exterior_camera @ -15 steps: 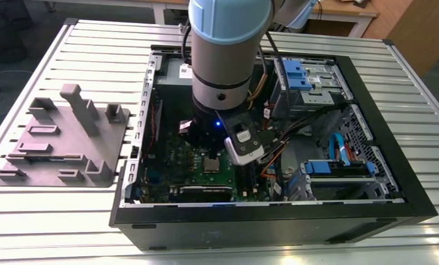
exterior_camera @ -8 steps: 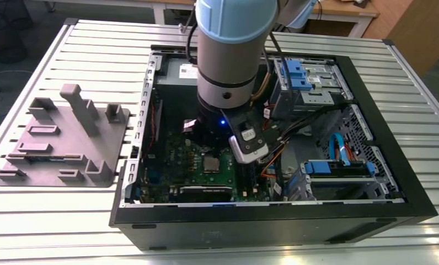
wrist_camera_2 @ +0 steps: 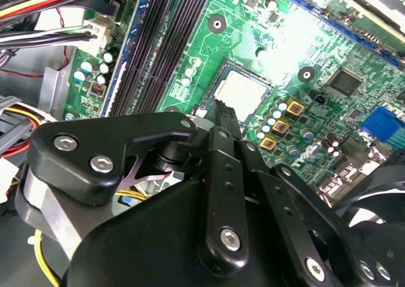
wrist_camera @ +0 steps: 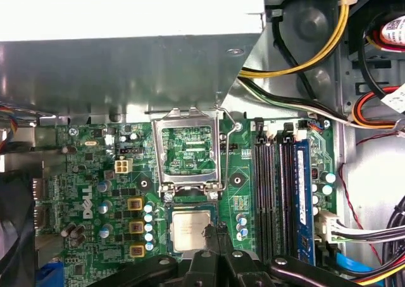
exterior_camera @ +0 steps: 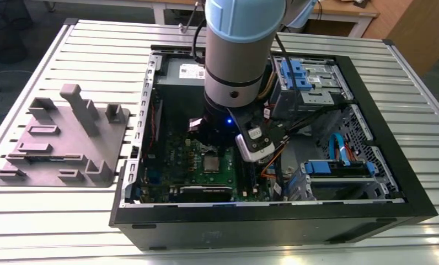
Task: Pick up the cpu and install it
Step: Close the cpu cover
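The cpu [wrist_camera: 190,230] is lying flat, seated on the green motherboard [wrist_camera: 243,173] just beside the raised hinged metal frame [wrist_camera: 188,149]. The hand [wrist_camera: 213,231] is sitting right at the chip's edge, and it is clenched shut on nothing. The chip is looking light, stiff and smooth on its silvery top. I'd judge it fragile underneath, so taking hold by the thin rims seems safest.
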`<action>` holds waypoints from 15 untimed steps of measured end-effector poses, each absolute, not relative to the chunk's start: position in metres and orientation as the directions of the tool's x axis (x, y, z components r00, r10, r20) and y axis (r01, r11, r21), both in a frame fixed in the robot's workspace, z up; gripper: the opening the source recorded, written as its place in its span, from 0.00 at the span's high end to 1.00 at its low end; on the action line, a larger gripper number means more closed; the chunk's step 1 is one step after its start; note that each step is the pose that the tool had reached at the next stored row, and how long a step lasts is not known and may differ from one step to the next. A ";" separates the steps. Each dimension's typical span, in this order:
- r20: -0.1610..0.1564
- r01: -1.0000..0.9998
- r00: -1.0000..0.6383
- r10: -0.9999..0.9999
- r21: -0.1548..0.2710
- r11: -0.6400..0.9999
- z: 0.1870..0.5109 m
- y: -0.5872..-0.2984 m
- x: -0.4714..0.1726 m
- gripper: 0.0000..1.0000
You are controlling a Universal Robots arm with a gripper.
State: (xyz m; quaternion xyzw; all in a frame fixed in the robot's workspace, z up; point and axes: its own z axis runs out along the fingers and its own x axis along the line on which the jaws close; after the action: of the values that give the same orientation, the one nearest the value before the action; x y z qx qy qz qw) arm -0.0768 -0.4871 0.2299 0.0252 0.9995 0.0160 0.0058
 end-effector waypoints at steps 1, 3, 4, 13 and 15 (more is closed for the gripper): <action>-0.011 0.050 -0.999 0.051 0.032 0.998 0.230 -0.487 -0.077 0.89; -0.011 0.050 -0.999 0.050 0.032 0.998 0.230 -0.486 -0.077 0.89; -0.011 0.050 -0.999 0.050 0.032 0.998 0.230 -0.486 -0.077 0.89; -0.011 0.050 -0.999 0.050 0.032 0.998 0.230 -0.477 -0.077 0.89; -0.011 0.050 -0.999 0.051 0.032 0.998 0.230 -0.477 -0.077 0.89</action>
State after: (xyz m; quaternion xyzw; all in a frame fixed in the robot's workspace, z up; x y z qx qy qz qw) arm -0.0767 -0.4773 0.2300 0.0252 0.9995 0.0160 0.0057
